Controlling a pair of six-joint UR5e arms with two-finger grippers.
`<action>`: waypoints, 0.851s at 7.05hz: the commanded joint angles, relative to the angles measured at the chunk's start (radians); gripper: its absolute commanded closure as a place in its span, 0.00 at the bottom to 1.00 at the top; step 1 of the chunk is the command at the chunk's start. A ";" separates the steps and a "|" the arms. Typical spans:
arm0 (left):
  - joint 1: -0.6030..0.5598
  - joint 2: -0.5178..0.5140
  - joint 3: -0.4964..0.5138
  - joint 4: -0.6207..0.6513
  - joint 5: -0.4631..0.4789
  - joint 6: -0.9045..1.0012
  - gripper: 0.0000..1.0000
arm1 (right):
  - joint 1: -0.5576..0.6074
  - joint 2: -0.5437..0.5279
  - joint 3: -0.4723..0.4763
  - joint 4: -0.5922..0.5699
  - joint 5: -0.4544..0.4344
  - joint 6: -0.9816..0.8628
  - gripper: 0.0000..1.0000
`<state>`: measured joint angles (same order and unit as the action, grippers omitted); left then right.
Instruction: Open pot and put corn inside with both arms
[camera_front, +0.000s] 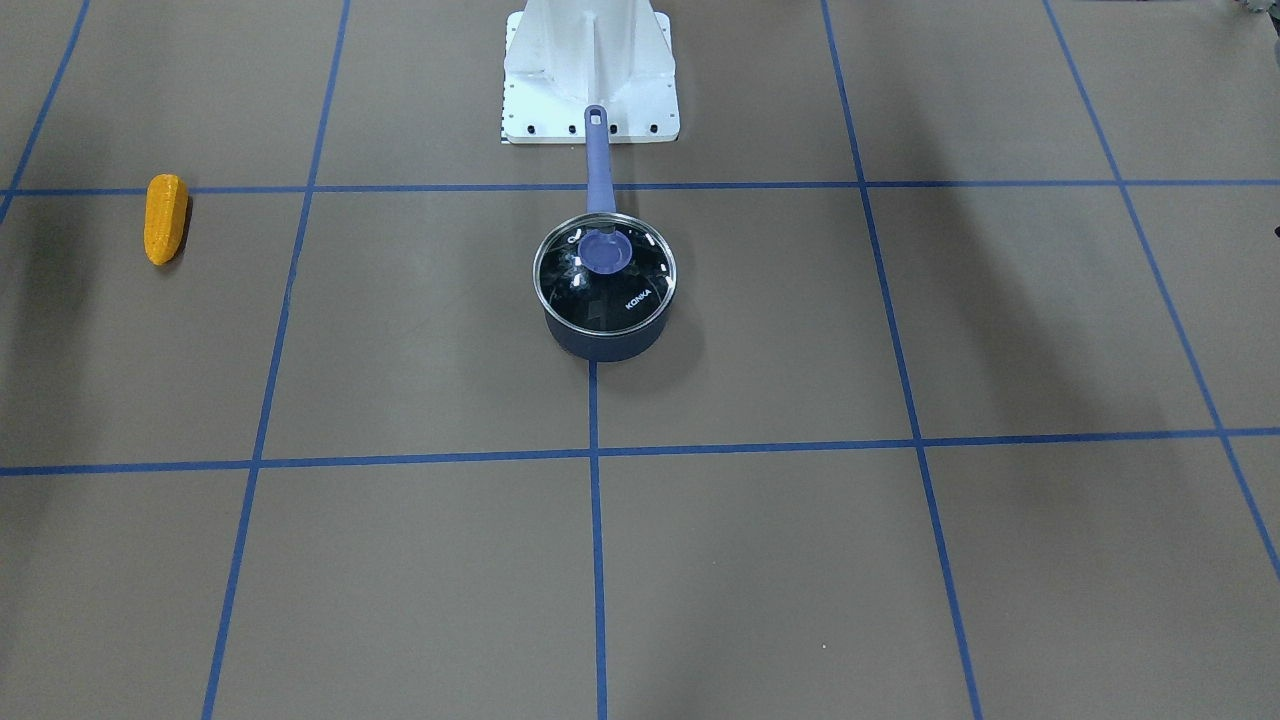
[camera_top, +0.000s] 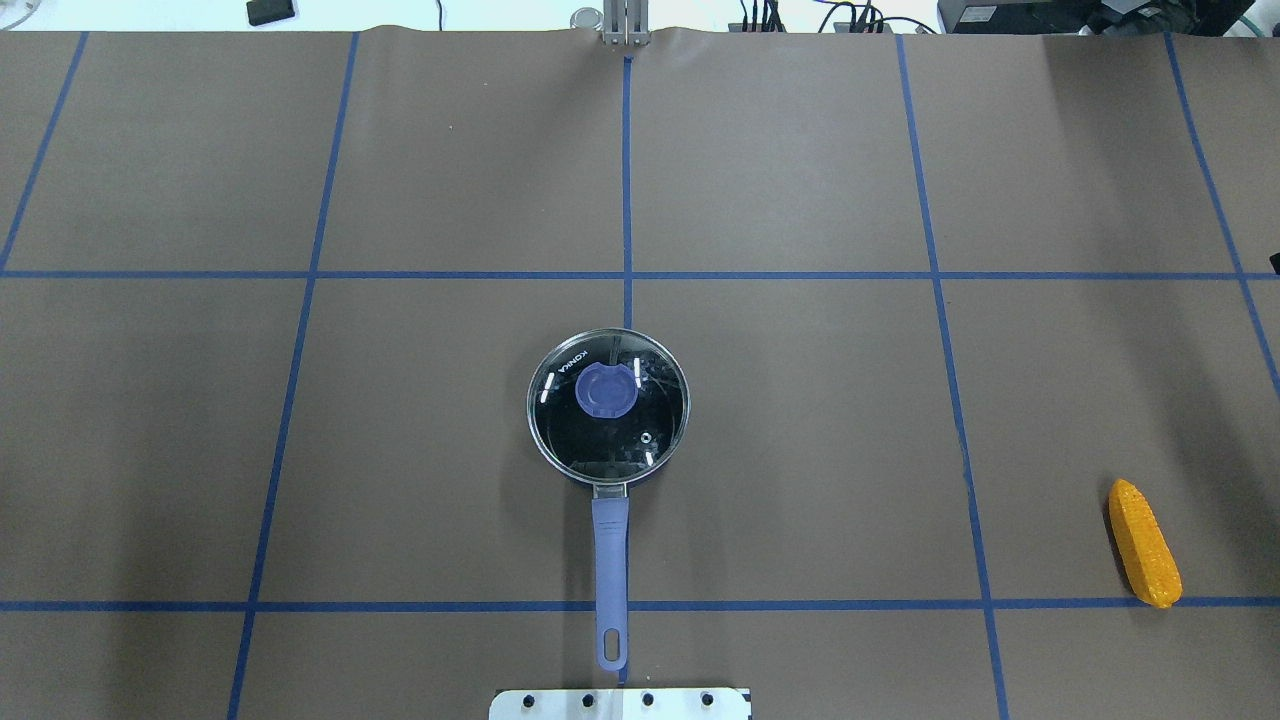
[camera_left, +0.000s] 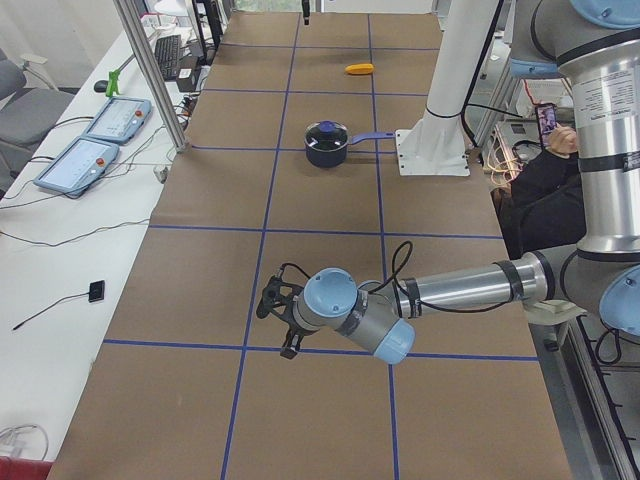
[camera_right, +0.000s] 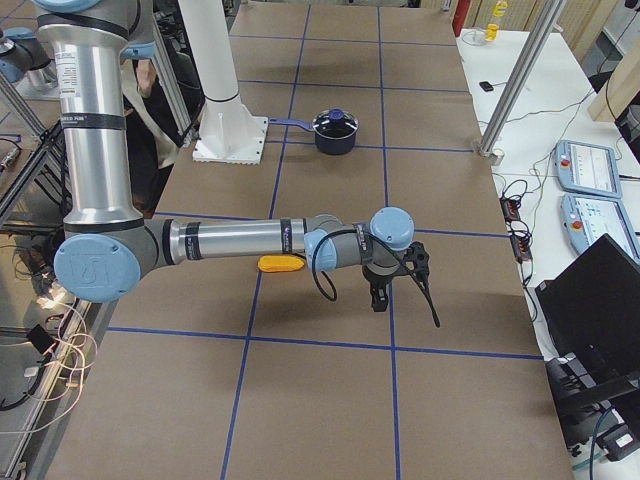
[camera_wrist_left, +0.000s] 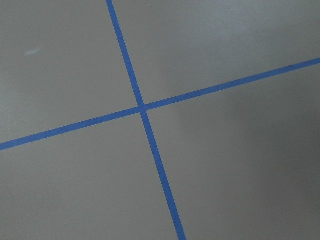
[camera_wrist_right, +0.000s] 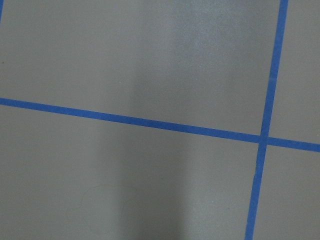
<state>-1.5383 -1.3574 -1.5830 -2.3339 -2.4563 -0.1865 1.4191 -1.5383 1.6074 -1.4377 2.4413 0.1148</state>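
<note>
status: step 1 (open pot), not yet begun. pot (camera_front: 605, 335) sits mid-table in front of the white base plate (camera_front: 590, 110). its handle (camera_front: 598, 160) points at the robot, tip reaching the plate edge. glass lid (camera_front: 640, 290) is seated on the rim, blue knob (camera_front: 604, 250) on top, nothing touching it.

corn (camera_top: 1145, 543) lies flat on the table (camera_top: 800, 450) on the robot's right, well apart from the pot, tip on a tape line (camera_top: 800, 605).

left gripper (camera_left: 283, 320) hangs low over the table at the left end, far from the pot. right gripper (camera_right: 398, 280) hangs likewise at the right end, near the corn. jaw state: both open and empty; wrist cams show just table and tape.

next, as judged: bring the l. arm over the knob, descend w/ jaws spread, pinch, lift straight up. the r. arm is better placed for the corn; approach across its short axis.
</note>
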 joint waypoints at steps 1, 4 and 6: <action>0.006 -0.006 -0.052 0.005 0.002 -0.085 0.02 | -0.021 -0.022 0.014 0.003 0.019 0.002 0.00; 0.110 -0.066 -0.123 0.010 0.017 -0.325 0.02 | -0.167 -0.064 0.074 0.052 0.008 0.142 0.00; 0.186 -0.133 -0.129 0.011 0.055 -0.463 0.02 | -0.289 -0.153 0.081 0.349 0.001 0.390 0.00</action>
<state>-1.4031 -1.4489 -1.7056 -2.3234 -2.4277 -0.5579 1.2078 -1.6360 1.6812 -1.2636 2.4461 0.3531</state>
